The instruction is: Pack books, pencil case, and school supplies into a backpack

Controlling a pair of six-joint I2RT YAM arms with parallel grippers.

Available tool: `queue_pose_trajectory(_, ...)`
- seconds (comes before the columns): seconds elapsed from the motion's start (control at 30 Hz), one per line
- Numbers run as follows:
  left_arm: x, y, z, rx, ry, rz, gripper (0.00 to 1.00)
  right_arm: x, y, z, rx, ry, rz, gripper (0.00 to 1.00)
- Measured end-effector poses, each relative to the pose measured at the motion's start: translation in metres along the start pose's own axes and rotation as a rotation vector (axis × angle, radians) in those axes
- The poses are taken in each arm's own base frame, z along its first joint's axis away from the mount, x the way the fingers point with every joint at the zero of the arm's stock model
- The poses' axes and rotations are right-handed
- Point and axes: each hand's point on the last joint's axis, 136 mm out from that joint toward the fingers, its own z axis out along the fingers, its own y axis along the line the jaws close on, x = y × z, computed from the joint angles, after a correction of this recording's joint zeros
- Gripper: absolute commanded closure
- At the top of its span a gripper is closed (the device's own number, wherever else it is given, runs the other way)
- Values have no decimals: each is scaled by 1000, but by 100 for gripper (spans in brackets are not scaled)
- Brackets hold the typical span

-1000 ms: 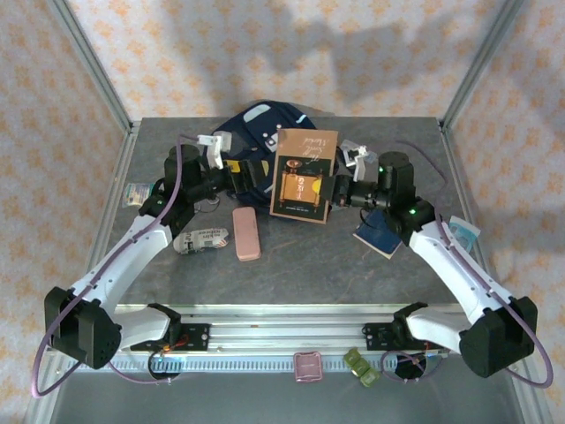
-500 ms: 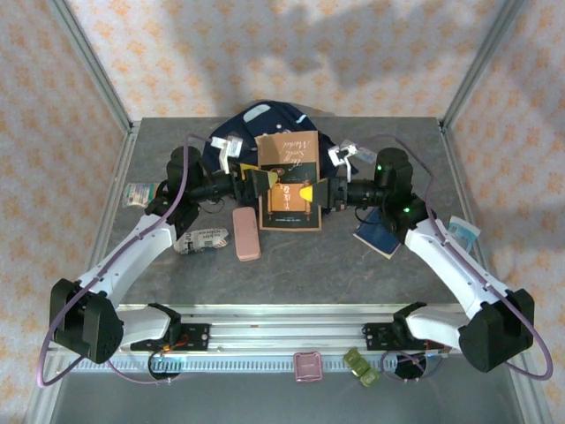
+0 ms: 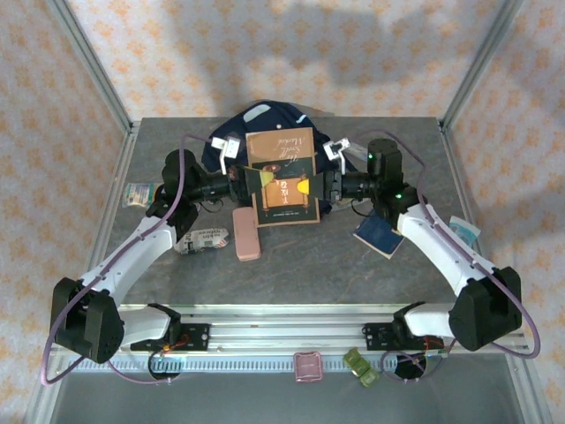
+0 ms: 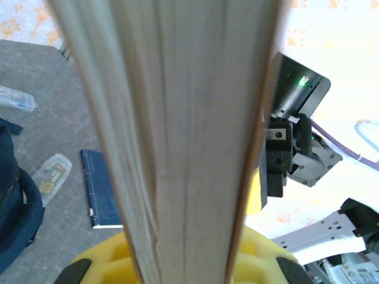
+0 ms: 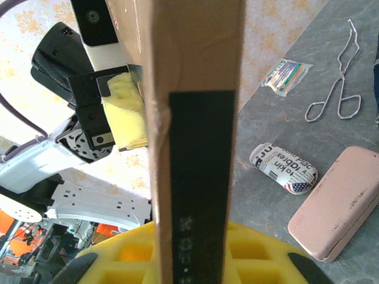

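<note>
The brown book [image 3: 282, 177] is off the table [image 3: 415, 141], cover up toward the overhead camera, gripped from two opposite sides. The left gripper [image 3: 254, 181] pinches its left edge and the right gripper [image 3: 316, 187] pinches its right edge. In each wrist view the book's edge stands between that gripper's own yellow pads, page block [image 4: 183, 148] in the left view and spine [image 5: 195, 148] in the right. The book hangs over the near part of the backpack [image 3: 256, 117], which lies at the far middle of the table. Whether the backpack's mouth is open under it cannot be told, since the book and arms cover that spot.

By the look of things, packing has barely begun and nothing shows as being inside the backpack. The dark blue book [image 3: 380, 235] lies flat on the table under the right arm. The pencil case [image 3: 247, 233] lies just in front of the lifted book, with the white printed packet [image 3: 201, 238] beside it to the left. A clear packet [image 3: 463, 231] lies near the right edge. All of these are left to pack after the brown book goes in
</note>
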Motion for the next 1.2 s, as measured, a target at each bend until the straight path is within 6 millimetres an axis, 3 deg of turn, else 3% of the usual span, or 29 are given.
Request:
queue_pose_trajectory(0.07,1,3,0,-4,-12,-30,100,-5,-2,-1,10,-20,11,49)
queue_pose_trajectory(0.2,-7,12,-1,-5,-112,-106,100,-21,3,-4,7,-101,4,35)
queue_pose_trajectory(0.37,-32,23,-2,46,-296,-208,100,-16,8,-10,-20,-200,26,33)
queue_pose_trajectory(0.57,-54,19,0,92,-443,-256,100,-14,22,6,-68,-264,55,34)
queue_pose_trajectory(0.67,-53,7,8,114,-471,-258,100,-20,27,9,-76,-322,63,49)
queue_pose_trajectory(0.73,-54,1,11,124,-497,-256,100,-31,26,5,-70,-380,75,87)
queue_pose_trajectory(0.77,-55,-1,12,128,-512,-256,94,-35,24,4,-63,-406,86,100)
queue_pose_trajectory(0.8,-56,-3,12,132,-526,-254,78,-39,21,3,-53,-427,100,100)
queue_pose_trajectory(0.9,-57,1,12,103,-542,-239,48,-40,15,5,-37,-442,124,100)
queue_pose_trajectory(0.97,-52,9,15,53,-526,-225,40,-38,8,5,-12,-443,150,100)
queue_pose_trajectory(1.07,-42,28,20,-85,-473,-191,36,-33,-9,-5,45,-461,191,100)
queue_pose_trajectory(1.2,-34,61,25,-316,-382,-102,31,-33,-28,-49,175,-559,227,100)
